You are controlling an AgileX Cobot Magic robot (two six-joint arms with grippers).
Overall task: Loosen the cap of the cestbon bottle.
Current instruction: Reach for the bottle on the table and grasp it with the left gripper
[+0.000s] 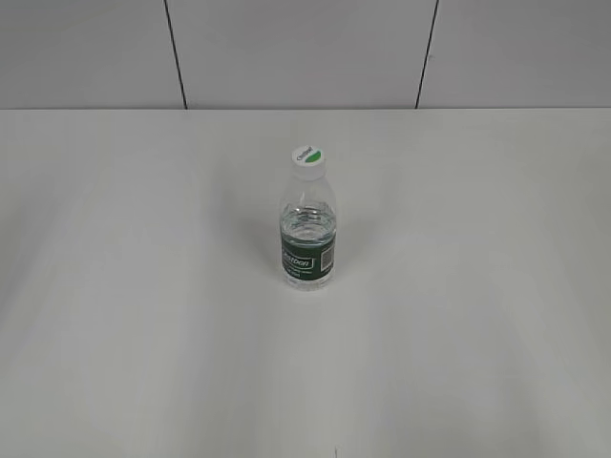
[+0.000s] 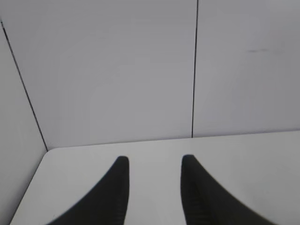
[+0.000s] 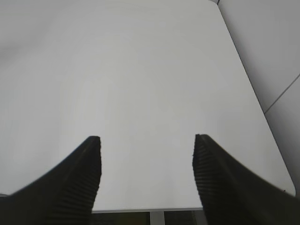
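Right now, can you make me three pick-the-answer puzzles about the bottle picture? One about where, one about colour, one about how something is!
1. Where does the cestbon bottle stand?
A. near the middle of the table
B. lying at the table's left edge
C. held in a gripper

2. What colour is the bottle's label?
A. red
B. dark green
C. yellow

3. How is the cap?
A. lying on the table
B. sitting on top of the bottle
C. pinched by a gripper

Answers:
1 A: the exterior view shows it upright on the white table, away from every edge.
2 B: a dark green band with white lettering wraps its lower part.
3 B: the white cap sits on the neck, and the left gripper and right gripper show only bare table between their fingers.
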